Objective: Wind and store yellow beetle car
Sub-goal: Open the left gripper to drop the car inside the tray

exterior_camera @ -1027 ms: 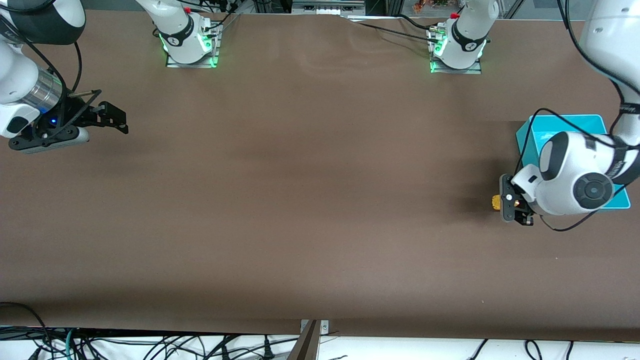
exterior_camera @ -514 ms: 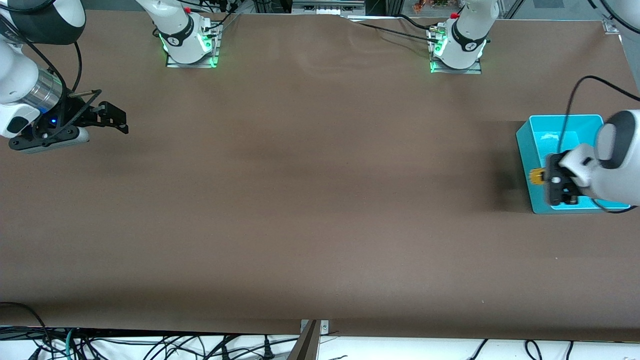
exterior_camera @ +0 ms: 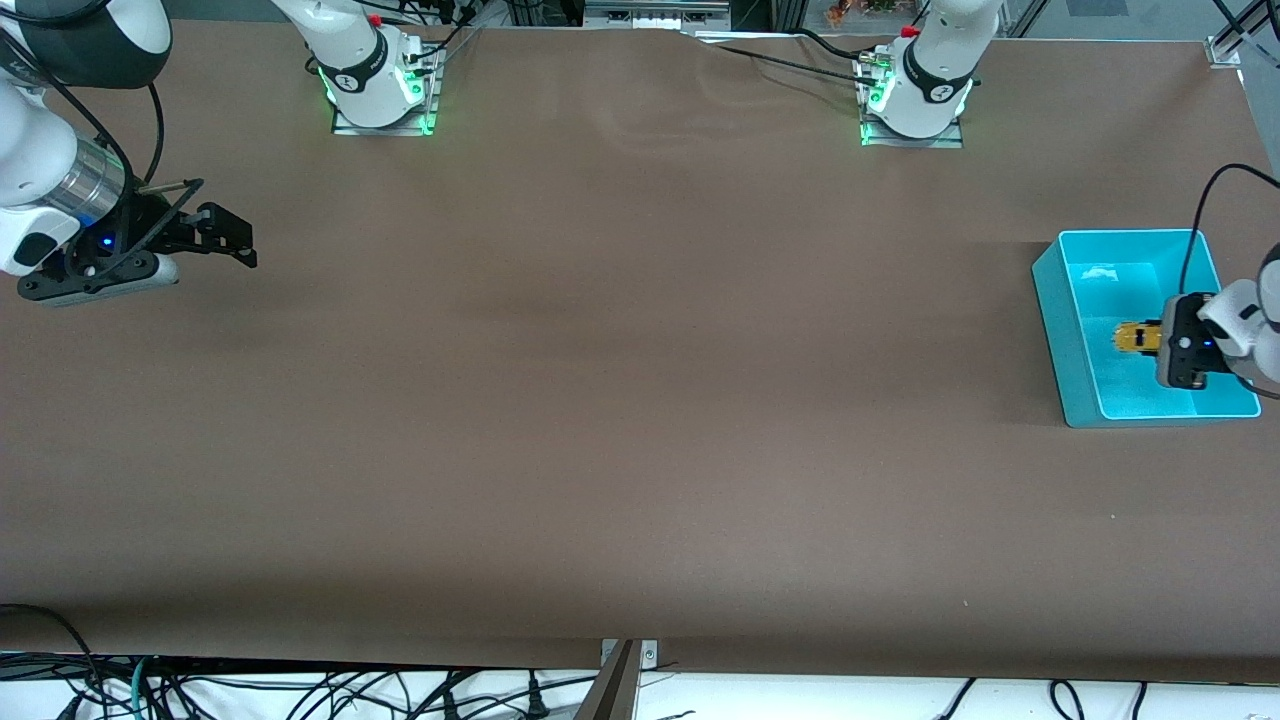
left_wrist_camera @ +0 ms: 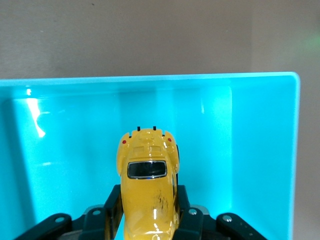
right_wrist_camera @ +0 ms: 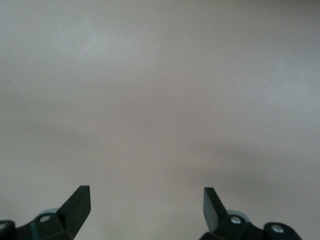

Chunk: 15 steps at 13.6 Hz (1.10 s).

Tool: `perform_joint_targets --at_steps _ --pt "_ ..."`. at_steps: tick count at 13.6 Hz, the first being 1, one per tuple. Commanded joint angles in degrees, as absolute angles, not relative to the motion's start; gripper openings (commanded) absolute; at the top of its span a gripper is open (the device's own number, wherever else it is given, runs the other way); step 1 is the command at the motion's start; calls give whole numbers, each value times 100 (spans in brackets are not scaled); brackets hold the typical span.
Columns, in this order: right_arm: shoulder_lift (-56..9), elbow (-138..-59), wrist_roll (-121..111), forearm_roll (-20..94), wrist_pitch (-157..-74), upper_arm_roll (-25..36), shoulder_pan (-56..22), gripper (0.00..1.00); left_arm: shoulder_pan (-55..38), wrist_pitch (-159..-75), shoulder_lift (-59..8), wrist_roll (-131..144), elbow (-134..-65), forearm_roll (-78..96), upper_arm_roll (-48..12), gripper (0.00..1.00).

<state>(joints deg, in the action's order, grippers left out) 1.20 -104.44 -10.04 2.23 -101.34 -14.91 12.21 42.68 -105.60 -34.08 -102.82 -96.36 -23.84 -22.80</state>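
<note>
While the yellow beetle car (exterior_camera: 1135,338) sits pinched in our left gripper (exterior_camera: 1160,340) over the open turquoise bin (exterior_camera: 1062,340) at the left arm's end of the table, we judge the storing step nearly complete — only the lowering and letting go seem left; whether the winding is done we cannot tell. From the left wrist view, the two dark fingers (left_wrist_camera: 116,207) press against the car's (left_wrist_camera: 148,185) flanks, its body pointing out past them above the bin's (left_wrist_camera: 260,150) floor. Our right gripper (exterior_camera: 215,235) waits over bare brown table (exterior_camera: 620,400) at the right arm's end — its fingers (right_wrist_camera: 77,202) spread wide, holding nothing.
</note>
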Motion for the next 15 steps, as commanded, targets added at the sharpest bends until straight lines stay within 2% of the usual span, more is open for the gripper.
perform_joint_targets --at_steps 1,3,7,10,15 --pt "70 -10292 -976 158 -10002 -1450 1169 100 4456 -10696 -3226 -10591 -9888 -2452 -2408 57" --pt "70 -10292 -976 150 -9993 -1459 1169 100 4482 -10705 -3261 -10591 -9879 -2435 -2408 100" --pt "70 -10292 -976 149 -9993 -1459 1169 100 4421 -10303 -2980 -10442 -9608 -2321 -2696 100" --pt "70 -10292 -976 158 -9993 -1459 1169 100 4403 -9039 -2962 -9636 -8835 -1857 -3058 100" --pt "70 -10292 -976 149 -9993 -1459 1169 100 4412 -7587 -2831 -7589 -8246 -1389 -4172 100"
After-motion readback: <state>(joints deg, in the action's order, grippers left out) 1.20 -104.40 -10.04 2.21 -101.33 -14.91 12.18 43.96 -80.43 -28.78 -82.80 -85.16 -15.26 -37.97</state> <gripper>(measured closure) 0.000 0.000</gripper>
